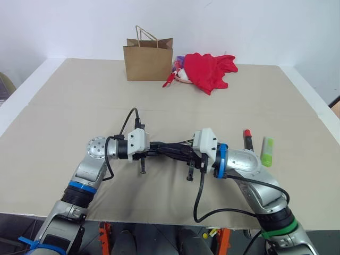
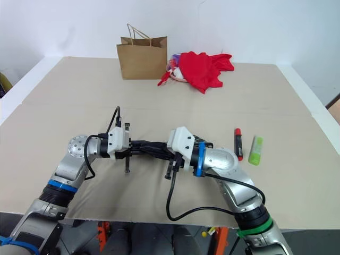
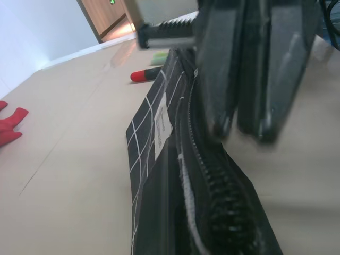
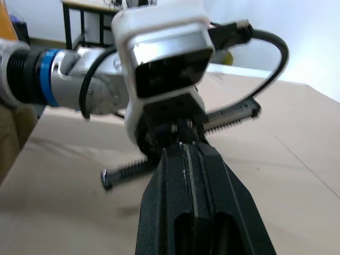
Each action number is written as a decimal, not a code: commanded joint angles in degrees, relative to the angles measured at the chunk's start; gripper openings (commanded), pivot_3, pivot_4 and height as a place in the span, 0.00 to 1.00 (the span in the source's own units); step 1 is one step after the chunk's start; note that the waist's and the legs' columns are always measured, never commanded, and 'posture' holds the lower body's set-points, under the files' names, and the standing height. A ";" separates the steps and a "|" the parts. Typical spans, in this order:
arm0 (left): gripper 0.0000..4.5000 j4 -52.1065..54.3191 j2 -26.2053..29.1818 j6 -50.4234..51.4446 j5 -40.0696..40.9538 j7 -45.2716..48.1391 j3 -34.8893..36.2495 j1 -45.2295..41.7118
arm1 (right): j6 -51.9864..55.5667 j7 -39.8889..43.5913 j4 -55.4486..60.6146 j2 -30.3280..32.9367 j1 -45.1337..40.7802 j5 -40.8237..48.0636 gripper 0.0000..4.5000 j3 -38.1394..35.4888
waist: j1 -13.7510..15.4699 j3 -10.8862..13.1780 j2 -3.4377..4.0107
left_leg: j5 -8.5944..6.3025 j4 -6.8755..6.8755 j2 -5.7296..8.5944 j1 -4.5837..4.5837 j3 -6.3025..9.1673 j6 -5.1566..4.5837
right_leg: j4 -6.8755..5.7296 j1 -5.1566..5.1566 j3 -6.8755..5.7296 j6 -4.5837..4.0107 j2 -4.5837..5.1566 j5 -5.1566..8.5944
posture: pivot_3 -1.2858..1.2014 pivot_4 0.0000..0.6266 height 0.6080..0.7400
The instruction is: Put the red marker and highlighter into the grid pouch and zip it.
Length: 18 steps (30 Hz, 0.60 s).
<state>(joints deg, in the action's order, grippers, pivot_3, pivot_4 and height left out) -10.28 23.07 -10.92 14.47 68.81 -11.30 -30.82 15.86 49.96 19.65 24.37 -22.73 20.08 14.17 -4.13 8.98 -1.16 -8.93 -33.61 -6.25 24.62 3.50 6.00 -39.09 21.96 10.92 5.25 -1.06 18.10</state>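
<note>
Pouch (image 3: pixel 154 127) edge-up between left pincer (image 1: pixel 154 150) and right pincer (image 1: pixel 183 152).

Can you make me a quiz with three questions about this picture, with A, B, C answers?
1. Where is the red marker?
A. on the table beside the highlighter
B. inside the paper bag
C. on the red cloth

2. What colour is the highlighter?
A. blue
B. light green
C. orange

3. What is happening with the grid pouch?
A. it lies flat by the bag
B. it is held up between the two grippers
C. it is on the floor

Answers: 1 A, they lie side by side on the table; 2 B, its body is pale green; 3 B, the left gripper and right gripper hold its ends.
</note>
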 commanded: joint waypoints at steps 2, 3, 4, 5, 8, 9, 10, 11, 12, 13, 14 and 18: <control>0.00 0.73 -1.28 -1.04 -0.02 -0.84 -0.13 -1.63 | -0.10 1.28 -0.26 -0.93 -2.85 0.02 0.00 1.21 | 0.01 0.00 0.00 | 0.00 0.00 0.00 0.02 0.02 0.00 | 0.00 0.00 -0.02 0.00 0.00 0.00 | 0.52 0.24 1.00; 0.00 0.74 -1.42 -1.04 -0.03 -0.93 -0.17 -1.66 | -0.08 1.38 -0.37 -0.86 -2.90 0.02 0.00 1.29 | 0.01 0.00 0.00 | 0.00 0.00 0.00 0.02 0.02 0.00 | 0.00 0.00 -0.02 0.00 0.00 0.00 | 0.52 0.24 1.00; 0.00 0.75 -1.55 -1.03 -0.07 -1.01 -0.20 -1.67 | -0.03 1.47 -0.43 -0.79 -2.90 0.04 0.00 1.31 | 0.01 0.00 0.00 | 0.00 0.00 0.00 0.02 0.02 0.00 | 0.00 0.00 -0.02 0.00 0.00 0.00 | 0.52 0.24 1.00; 0.00 0.81 -1.65 -1.03 -0.11 -1.09 -0.22 -1.62 | -0.03 1.50 -0.48 -0.72 -2.86 -0.02 0.00 1.31 | 0.01 0.00 0.00 | 0.00 0.00 0.00 0.02 0.03 0.00 | 0.00 0.00 -0.03 0.00 0.00 0.00 | 0.52 0.24 1.00; 0.00 1.22 -1.84 -0.95 -0.21 -1.20 -0.13 -1.22 | -0.01 1.53 -0.44 -0.40 -2.52 -0.39 0.00 1.16 | 0.00 0.00 0.00 | 0.00 0.00 0.00 0.02 0.04 0.00 | 0.00 0.00 -0.04 0.00 0.00 0.00 | 0.52 0.24 1.00; 0.00 1.30 -1.86 -0.95 -0.21 -1.20 -0.10 -1.13 | 0.00 1.54 -0.41 -0.31 -2.41 -0.43 0.00 1.12 | 0.00 0.00 0.00 | 0.00 0.00 0.00 0.02 0.04 0.00 | 0.00 0.00 -0.04 0.00 0.00 0.00 | 0.52 0.24 1.00; 0.00 1.34 -1.87 -0.94 -0.21 -1.19 -0.07 -1.08 | 0.02 1.55 -0.38 -0.26 -2.35 -0.44 0.00 1.09 | 0.00 0.00 0.00 | 0.00 0.00 0.00 0.02 0.04 0.00 | 0.00 0.00 -0.04 0.00 0.00 0.00 | 0.52 0.24 1.00; 0.00 1.41 -1.83 -0.89 -0.17 -1.18 -0.03 -1.04 | 0.07 1.62 -0.08 0.18 -1.84 -0.50 0.00 0.90 | 0.00 0.00 0.00 | 0.00 0.00 0.00 0.02 0.04 0.00 | 0.00 0.00 -0.04 0.00 0.00 0.00 | 0.52 0.24 1.00; 0.00 1.46 -1.83 -0.84 -0.15 -1.19 -0.01 -1.02 | 0.10 1.71 0.14 0.52 -1.46 -0.53 0.00 0.72 | 0.00 0.00 0.00 | 0.00 0.00 0.00 0.02 0.04 0.00 | 0.00 0.00 -0.04 0.00 0.00 0.00 | 0.52 0.24 1.00; 0.00 1.58 -1.76 -0.76 -0.04 -1.11 0.06 -1.02 | 1.78 1.62 0.87 0.75 -0.82 1.08 0.00 -0.18 | 0.01 0.00 0.00 | 0.00 0.00 0.00 0.02 0.04 0.00 | 0.00 0.00 -0.05 0.00 0.00 0.00 | 0.52 0.24 1.00; 0.00 1.75 -1.67 -0.65 0.06 -1.04 0.12 -1.01 | 2.04 1.30 1.30 1.30 -0.32 1.02 0.12 -0.82 | 0.00 0.00 0.00 | 0.00 0.00 0.00 0.03 0.05 0.00 | 0.00 -0.01 -0.05 0.00 0.00 0.00 | 0.52 0.24 1.00; 0.00 1.91 -1.18 -0.47 0.31 -0.64 0.43 -0.94 | 3.80 2.38 4.11 5.31 2.76 3.44 0.36 -4.58 | 0.02 0.00 0.00 | 0.00 0.00 0.01 0.05 0.07 0.00 | 0.00 0.00 -0.06 -0.01 0.01 0.01 | 0.52 0.24 1.00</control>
<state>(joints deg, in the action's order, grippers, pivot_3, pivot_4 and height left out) -10.54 21.46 -10.85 13.89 67.97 -11.46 -30.88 19.17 51.88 20.36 27.40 -21.56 21.77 14.31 -4.11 8.98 -1.15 -8.93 -33.62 -6.24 24.67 3.57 6.00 -39.09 21.95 10.86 5.25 -1.05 18.11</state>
